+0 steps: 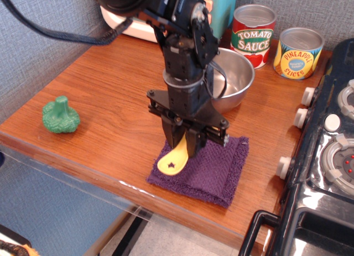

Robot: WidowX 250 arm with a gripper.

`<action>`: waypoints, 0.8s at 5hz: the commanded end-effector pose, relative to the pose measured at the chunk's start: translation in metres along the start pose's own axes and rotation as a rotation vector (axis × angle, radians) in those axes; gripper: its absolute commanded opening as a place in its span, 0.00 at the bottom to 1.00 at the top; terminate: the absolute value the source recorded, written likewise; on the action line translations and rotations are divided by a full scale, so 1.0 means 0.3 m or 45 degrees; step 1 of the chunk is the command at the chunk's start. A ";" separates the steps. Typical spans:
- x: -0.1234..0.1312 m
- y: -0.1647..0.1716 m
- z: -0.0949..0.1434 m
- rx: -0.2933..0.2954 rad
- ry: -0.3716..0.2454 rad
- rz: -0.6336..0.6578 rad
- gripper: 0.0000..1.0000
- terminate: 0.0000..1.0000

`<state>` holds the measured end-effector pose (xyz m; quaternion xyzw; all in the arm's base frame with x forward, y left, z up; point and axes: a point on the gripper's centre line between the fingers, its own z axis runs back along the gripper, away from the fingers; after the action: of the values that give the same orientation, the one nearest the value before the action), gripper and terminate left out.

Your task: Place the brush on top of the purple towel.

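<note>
One step remains, in my judgement: the gripper [183, 147], clamped on the brush [174, 160], holds its yellow handle tilted low over the towel's [213, 170] left part, so the next move calls for lowering slightly and releasing.

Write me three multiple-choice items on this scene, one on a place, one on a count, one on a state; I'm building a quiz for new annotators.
1. Where is the brush?
A. In the steel bowl
B. Over the purple towel's left part
C. Beside the green toy

2. How many cans stand at the back?
A. One
B. Two
C. Three

3. What is the end effector doing?
A. Gripping the brush
B. Open above the stove
C. Resting empty on the table

Answers:
1. B: the yellow handle hangs over the purple towel.
2. B: a tomato sauce can and a pineapple slices can.
3. A: the end effector is closed on the brush's upper end.
</note>
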<state>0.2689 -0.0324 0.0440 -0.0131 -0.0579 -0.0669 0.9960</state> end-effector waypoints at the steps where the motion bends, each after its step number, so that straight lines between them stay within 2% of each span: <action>1: -0.020 0.033 0.039 -0.005 -0.024 0.024 1.00 0.00; 3: 0.006 0.105 0.141 0.007 -0.095 0.066 1.00 0.00; 4: 0.009 0.175 0.240 0.048 -0.152 0.109 1.00 0.00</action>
<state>0.2768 0.0124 0.0994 -0.0049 -0.0888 -0.0200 0.9958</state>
